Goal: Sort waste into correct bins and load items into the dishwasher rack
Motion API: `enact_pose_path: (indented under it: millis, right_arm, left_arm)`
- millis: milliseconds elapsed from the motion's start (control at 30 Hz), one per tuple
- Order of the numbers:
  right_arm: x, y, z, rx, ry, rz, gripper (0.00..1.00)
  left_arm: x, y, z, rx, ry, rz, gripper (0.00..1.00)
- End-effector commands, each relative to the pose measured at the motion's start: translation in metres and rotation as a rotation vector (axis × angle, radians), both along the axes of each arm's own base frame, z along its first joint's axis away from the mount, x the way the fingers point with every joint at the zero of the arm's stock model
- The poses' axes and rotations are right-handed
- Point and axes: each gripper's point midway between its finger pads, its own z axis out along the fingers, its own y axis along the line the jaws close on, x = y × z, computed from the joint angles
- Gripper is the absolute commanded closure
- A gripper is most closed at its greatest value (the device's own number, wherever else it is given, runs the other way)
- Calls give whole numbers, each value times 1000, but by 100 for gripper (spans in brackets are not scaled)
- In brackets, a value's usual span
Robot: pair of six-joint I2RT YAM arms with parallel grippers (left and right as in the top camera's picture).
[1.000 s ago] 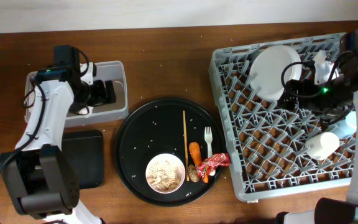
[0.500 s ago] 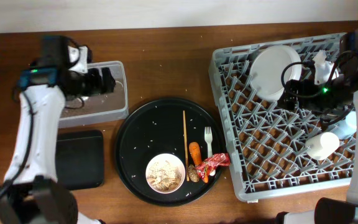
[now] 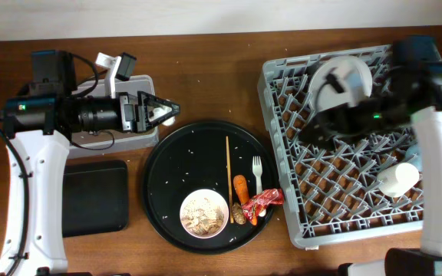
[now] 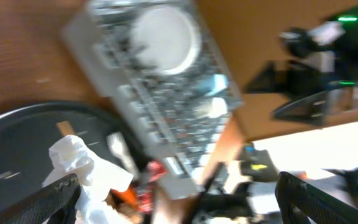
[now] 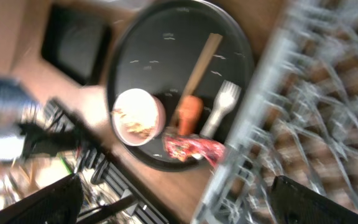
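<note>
My left gripper [image 3: 166,110] is open and points right, between the clear tub [image 3: 140,136] and the round black tray [image 3: 163,172]. In the blurred left wrist view a white tissue wad [image 4: 82,165] shows beside one finger; I cannot tell if it touches. My right gripper [image 3: 318,126] is open and empty over the grey dishwasher rack [image 3: 344,203], which holds the plate [image 3: 342,84] and the cream cup [image 3: 397,179]. The round tray carries the bowl of rice scraps [image 3: 204,212], chopstick [image 3: 228,165], fork [image 3: 257,175], carrot piece [image 3: 241,187], red wrapper [image 3: 265,201] and brown lump [image 3: 239,215].
The flat black tray [image 3: 94,198] lies at the front left, below the clear tub. The right wrist view looks down on the bowl [image 5: 138,115], carrot [image 5: 190,109], fork [image 5: 222,106] and wrapper [image 5: 194,149]. Rice grains dot the round tray.
My left gripper has come out of the clear tub and swung right toward the round tray. My right gripper has moved left across the rack, away from its right edge.
</note>
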Motion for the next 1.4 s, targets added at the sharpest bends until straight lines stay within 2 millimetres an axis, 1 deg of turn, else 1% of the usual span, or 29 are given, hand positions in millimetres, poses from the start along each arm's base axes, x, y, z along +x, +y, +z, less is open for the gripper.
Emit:
enact_pose_path:
  millis: [0,33,67,167,233,333,500,533,600,633,667,700,767,900,1000,1100,1167,1300,1367]
  right_arm:
    - [-6,50,5,79,-83,227,1]
    - [-8,61,4,81,-92,266,0]
    - [-10,77,3,85,-108,319,0]
    - [-12,100,2,92,-144,392,3]
    - [-12,120,2,101,-182,446,9]
    - [-8,137,3,116,-200,448,13]
    - [-4,153,6,138,-231,457,22]
    - [-5,156,7,144,-238,465,27]
    - [-7,160,9,158,-242,477,44]
    - [-9,162,11,169,-242,483,50]
    - [-10,163,13,184,-240,489,67]
    - [-11,164,14,195,-239,492,79]
    - [-11,165,15,203,-240,494,96]
    - [-13,166,17,217,-233,498,96]
    - [-14,164,14,201,-220,492,96]
    - [-7,150,0,100,-186,428,96]
    - [-2,138,-9,25,-159,375,96]
    - [-4,130,-15,-18,-135,362,96]
    - [-4,129,-17,-30,-135,359,96]
  left_arm:
    - [-24,-24,41,-221,-44,-149,1]
    - [-26,-29,41,-222,-42,-167,1]
    - [-31,-37,41,-223,-39,-193,1]
    - [-39,-50,41,-225,-33,-239,1]
    - [-46,-62,41,-225,-29,-279,1]
    - [-55,-74,41,-226,-24,-322,1]
    - [-66,-88,41,-224,-18,-376,1]
    - [-68,-91,41,-223,-19,-385,1]
    - [-68,-93,38,-203,-26,-386,0]
    - [-66,-93,34,-179,-27,-375,1]
    - [-64,-92,30,-157,-28,-365,1]
    - [-64,-92,29,-153,-29,-362,1]
    - [-63,-92,29,-153,-33,-363,1]
    - [-59,-92,28,-136,-54,-355,1]
    - [-49,-88,11,-33,-61,-303,1]
    - [-34,-77,-10,112,-70,-227,1]
    - [-29,-72,-19,171,-73,-196,1]
    - [-24,-71,-19,185,-96,-185,1]
    - [-19,-67,-23,221,-105,-164,1]
